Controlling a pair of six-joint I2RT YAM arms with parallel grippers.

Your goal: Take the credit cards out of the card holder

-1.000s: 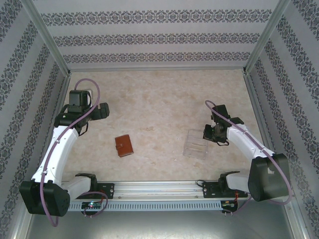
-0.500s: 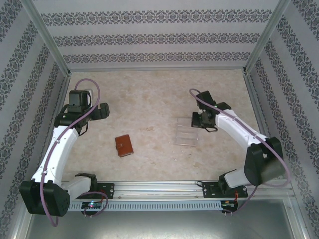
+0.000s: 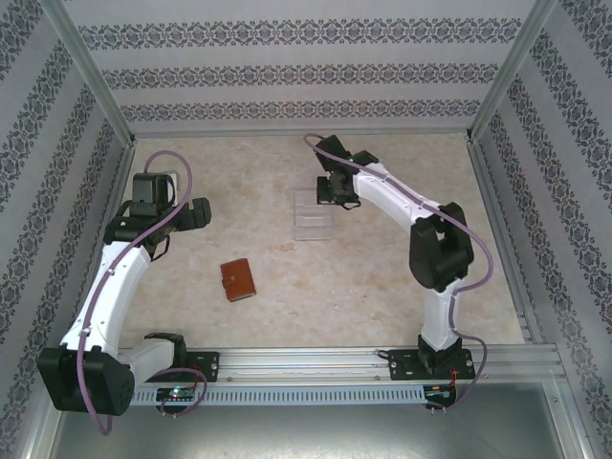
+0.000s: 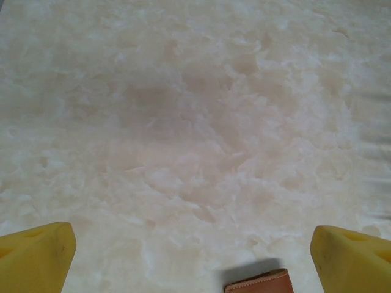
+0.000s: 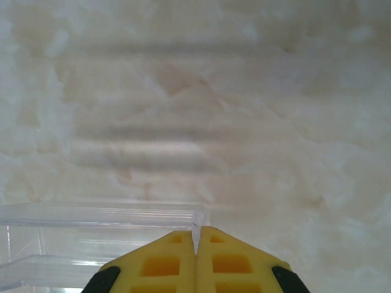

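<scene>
Leather card holder (image 3: 237, 279) lies shut on the counter (image 3: 382, 287) near the released left tool (image 4: 192, 244); the right tool (image 5: 196, 235), clenched on one corner of the clear tray (image 3: 313, 212), could let it slip.

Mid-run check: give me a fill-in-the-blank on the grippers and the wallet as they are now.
The right gripper is ____ (open/shut) on the wall of the clear plastic tray. The card holder lies ____ (open/closed) on the table. The left gripper, holding nothing, is ____ (open/shut).
Missing words: shut; closed; open.
</scene>
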